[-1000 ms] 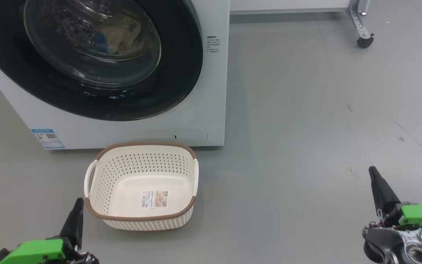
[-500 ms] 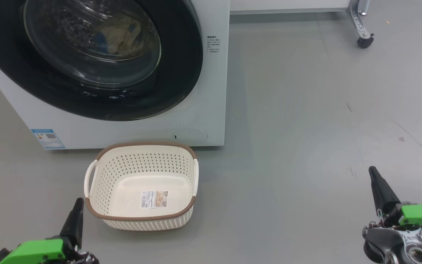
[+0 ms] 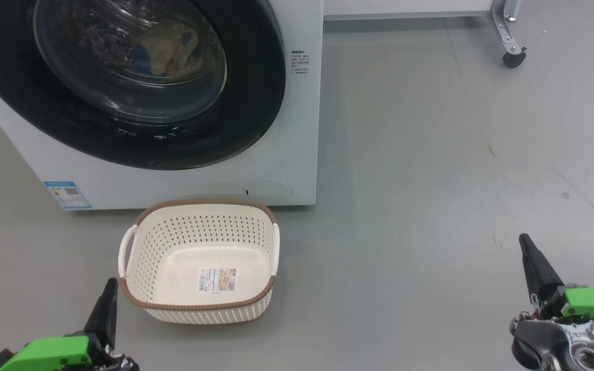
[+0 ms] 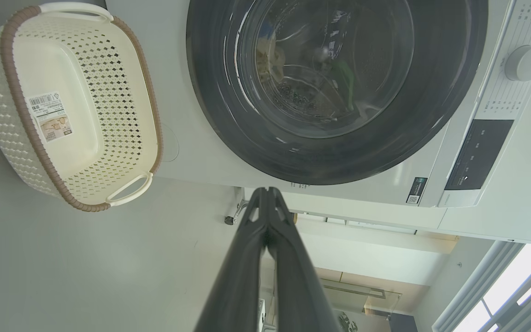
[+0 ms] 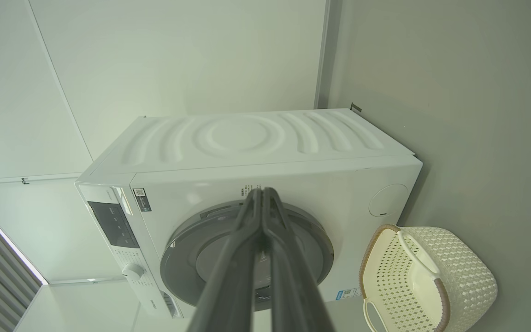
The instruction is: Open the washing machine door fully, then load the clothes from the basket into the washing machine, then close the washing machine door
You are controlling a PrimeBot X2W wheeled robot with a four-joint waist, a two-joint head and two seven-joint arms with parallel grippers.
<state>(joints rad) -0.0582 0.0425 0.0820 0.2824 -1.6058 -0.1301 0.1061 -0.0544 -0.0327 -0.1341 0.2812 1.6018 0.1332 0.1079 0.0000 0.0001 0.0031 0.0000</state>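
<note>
Both shut on nothing, we rest left pincer lower left, right pincer lower right. Job looks done: cream-yellow clothes w/ blue patches upper left, behind closed black-rimmed round glass door; cream-white perforated basket bare.

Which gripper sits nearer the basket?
The left gripper, shut, with its tip close beside the basket; the right gripper, also shut, stands far off to the other side.
</note>
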